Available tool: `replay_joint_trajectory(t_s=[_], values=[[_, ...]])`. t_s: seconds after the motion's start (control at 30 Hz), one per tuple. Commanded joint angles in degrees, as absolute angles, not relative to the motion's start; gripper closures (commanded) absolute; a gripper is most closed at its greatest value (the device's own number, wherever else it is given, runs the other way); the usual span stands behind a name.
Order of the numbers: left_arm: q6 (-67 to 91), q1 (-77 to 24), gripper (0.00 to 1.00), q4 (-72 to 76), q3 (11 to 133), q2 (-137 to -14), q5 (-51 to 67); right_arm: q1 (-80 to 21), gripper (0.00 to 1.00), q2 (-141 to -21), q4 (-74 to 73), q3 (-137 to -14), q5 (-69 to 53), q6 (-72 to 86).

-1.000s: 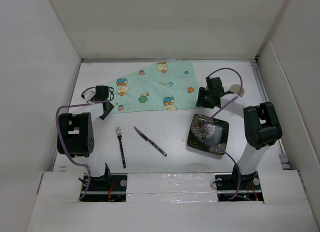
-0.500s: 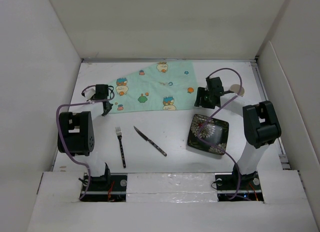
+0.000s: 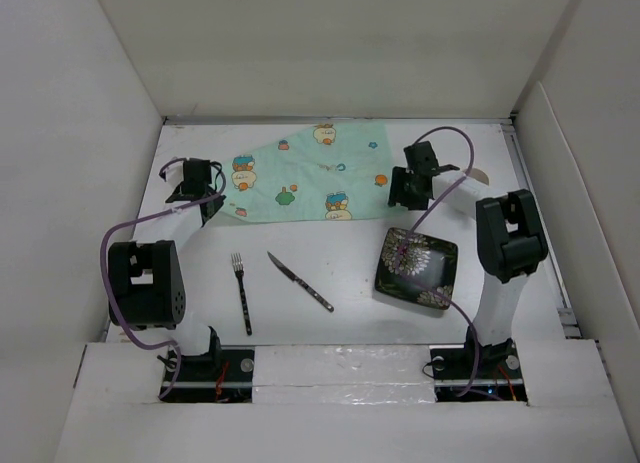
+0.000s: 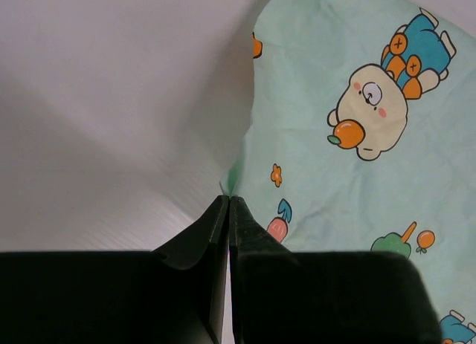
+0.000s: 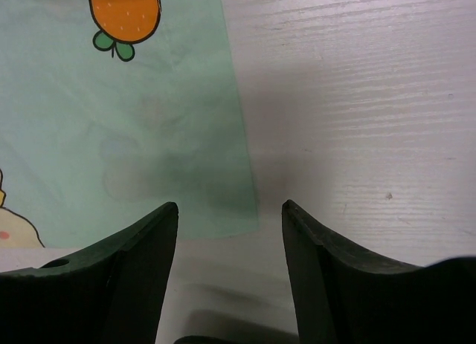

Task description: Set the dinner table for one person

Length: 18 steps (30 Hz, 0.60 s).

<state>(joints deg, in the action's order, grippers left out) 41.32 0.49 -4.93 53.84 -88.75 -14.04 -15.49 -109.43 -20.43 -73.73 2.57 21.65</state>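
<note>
The dinner table (image 3: 340, 318) is the white walled surface. A mint-green cartoon-print placemat (image 3: 305, 173) lies skewed at its far middle. My left gripper (image 3: 211, 204) is shut on the placemat's (image 4: 357, 180) near left edge, and the cloth puckers up at the closed tips of the left gripper (image 4: 228, 199). My right gripper (image 3: 400, 195) stands open, low over the mat's near right corner. In the right wrist view that placemat corner (image 5: 223, 195) lies just ahead of the gap of the right gripper (image 5: 229, 206), with nothing held.
A fork (image 3: 241, 291) and a knife (image 3: 300, 281) lie on the table near the front middle. A black flowered square plate (image 3: 417, 268) sits at the front right. A small beige disc (image 3: 479, 179) lies behind the right arm. White walls enclose the table.
The left gripper has closed on the placemat's edge and risen a little. The right gripper has opened wider and moved slightly farther back.
</note>
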Motion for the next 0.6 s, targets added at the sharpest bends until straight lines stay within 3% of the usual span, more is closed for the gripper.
replay_joint_trajectory(t_s=[0.0,0.13,0.43,0.5,0.57], values=[[40.34,0.62,1.0,-3.17,55.81,-86.92,-11.69,-16.08,0.37,-111.44,-27.24,-78.57,4.48,21.71],[39.9,0.62,1.0,-3.69,56.78,-87.71,-11.08,-16.96,0.37,-114.17,-31.81,-82.26,5.71,21.8],[38.94,0.62,1.0,-3.16,58.71,-88.33,-9.05,-18.19,0.48,-120.93,-42.17,-91.66,5.01,21.71],[38.94,0.62,1.0,-3.25,59.06,-88.85,-8.79,-18.19,0.54,-121.29,-42.45,-91.76,3.79,21.36],[38.85,0.62,1.0,-3.25,59.06,-88.94,-8.61,-18.19,0.7,-120.94,-41.93,-91.15,2.56,21.44]])
